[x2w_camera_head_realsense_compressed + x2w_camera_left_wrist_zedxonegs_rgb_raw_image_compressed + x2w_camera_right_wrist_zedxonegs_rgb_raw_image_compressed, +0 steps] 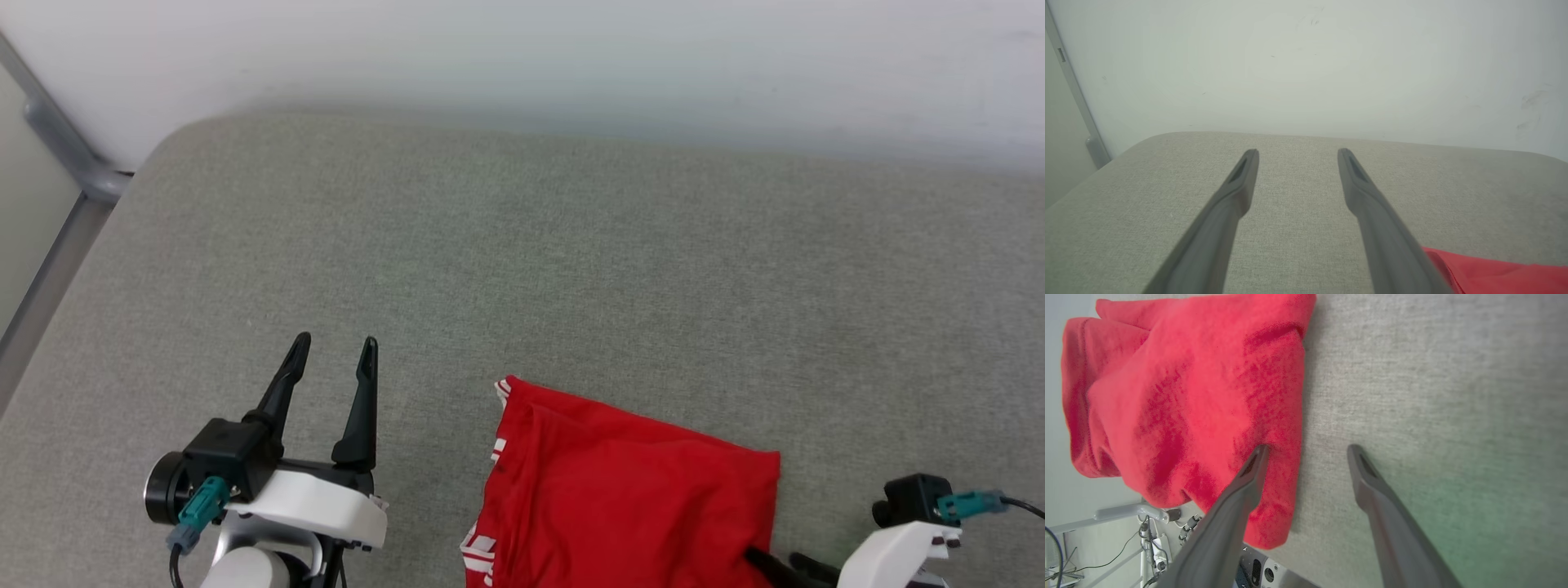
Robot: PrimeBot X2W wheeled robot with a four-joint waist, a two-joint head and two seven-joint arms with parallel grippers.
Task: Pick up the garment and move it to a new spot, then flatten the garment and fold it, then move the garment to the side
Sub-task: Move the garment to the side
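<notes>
Red jersey [620, 490] lies folded into a rough rectangle on the grey cushion [571, 269], at the cushion's near edge. The plain red side is up and the white-and-red striped trim [500, 447] shows along its left side. In the right wrist view part of the jersey droops over the cushion's edge. Cables [1155, 543] and a metal frame [1122, 512] sit below that edge.

Right gripper [771, 556] is at the cushion's near edge with its jaws spread wide, gripping nothing. One finger [1241, 486] is over the jersey's right border and the other is over bare cushion just beside it. Can't tell if the finger touches the fabric.

Left gripper [336, 340] has its jaws spread wide with nothing between them. It is above bare cushion toward the cushion's left side, fingers pointing to the cushion's far edge and apart from the jersey.

The pale wall [571, 57] runs behind the cushion's far edge. A grey metal rail [73, 155] is off the cushion's far left corner.
</notes>
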